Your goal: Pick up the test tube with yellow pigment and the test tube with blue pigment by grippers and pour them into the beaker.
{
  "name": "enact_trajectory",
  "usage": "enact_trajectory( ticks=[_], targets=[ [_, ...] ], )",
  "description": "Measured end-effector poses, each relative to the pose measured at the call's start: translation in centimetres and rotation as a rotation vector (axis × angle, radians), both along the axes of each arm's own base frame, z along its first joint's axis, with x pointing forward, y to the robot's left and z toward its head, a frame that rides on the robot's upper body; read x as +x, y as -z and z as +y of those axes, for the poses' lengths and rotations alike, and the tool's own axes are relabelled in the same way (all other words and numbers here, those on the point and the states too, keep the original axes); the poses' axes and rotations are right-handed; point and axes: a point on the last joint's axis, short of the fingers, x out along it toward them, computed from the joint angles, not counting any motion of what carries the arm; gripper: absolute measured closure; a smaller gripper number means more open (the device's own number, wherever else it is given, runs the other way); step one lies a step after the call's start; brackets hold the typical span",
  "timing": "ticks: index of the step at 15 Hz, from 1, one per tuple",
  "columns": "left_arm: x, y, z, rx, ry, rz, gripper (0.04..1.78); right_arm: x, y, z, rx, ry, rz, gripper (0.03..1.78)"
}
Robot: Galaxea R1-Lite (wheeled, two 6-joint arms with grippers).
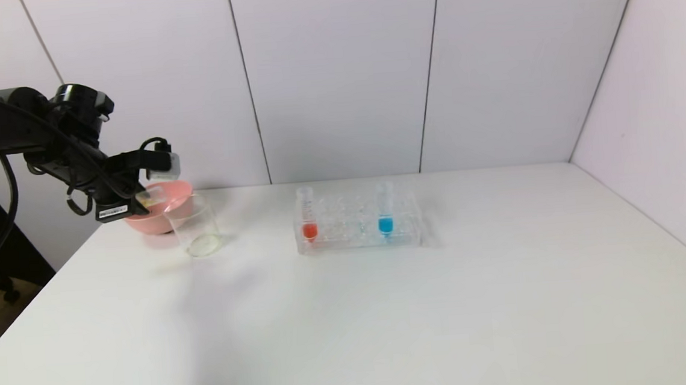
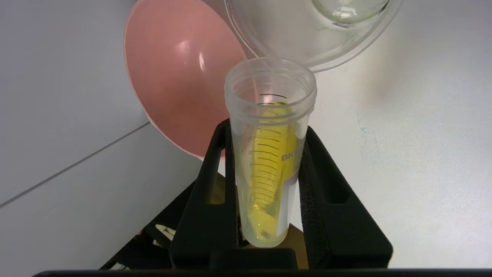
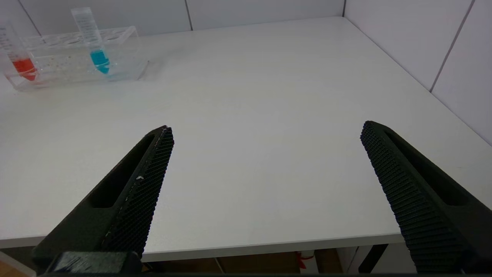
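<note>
Jaws of the left gripper [image 2: 269, 154] clamp the yellow test tube [image 2: 269, 169], tilted beside the beaker [image 1: 196, 230]; right gripper [image 3: 265, 134] jaws gape.

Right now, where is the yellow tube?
The yellow tube is in the left gripper, tipped toward the beaker by the pink bowl, at the table's left.

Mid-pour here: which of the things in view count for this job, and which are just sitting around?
In the job:
- slim clear tube of yellow liquid, clamped in the left pincer, tilted at the beaker
- clear glass beaker
- slim clear tube of blue liquid, in the rack
- right pincer, open, off the table's near edge

Lying about:
- pink bowl
- red-liquid tube
- clear plastic rack
</note>
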Motion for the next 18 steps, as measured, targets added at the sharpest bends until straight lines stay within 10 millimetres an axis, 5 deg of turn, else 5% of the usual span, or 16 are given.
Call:
enact_trajectory(
  ticks=[18],
  targets=[
    [0.8, 0.5, -2.5, 0.170, 0.011, 0.004, 1.35, 0.0, 0.0, 0.0, 0.000, 0.000, 0.000, 0.04]
  ],
)
